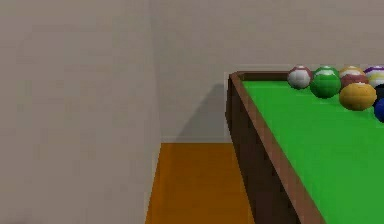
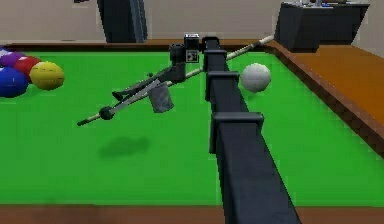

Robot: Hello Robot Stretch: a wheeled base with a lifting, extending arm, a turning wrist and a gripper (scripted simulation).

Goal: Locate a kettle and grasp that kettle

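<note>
A green-felted pool table (image 1: 262,150) with a wooden rim is noted beside an orange floor (image 1: 195,185) and a grey wall (image 1: 80,80); coloured balls (image 1: 340,85) are grouped on it near one corner; in the arm side view a cue (image 2: 100,113) is seen slanting across the felt, crossed by the arm (image 2: 240,150); a white ball (image 2: 255,77) lies just beside the arm; the end effector (image 2: 150,92) is seen at the cue; its state, and whether anything is held, cannot be told; the kettle's place and heading cannot be told.
</note>
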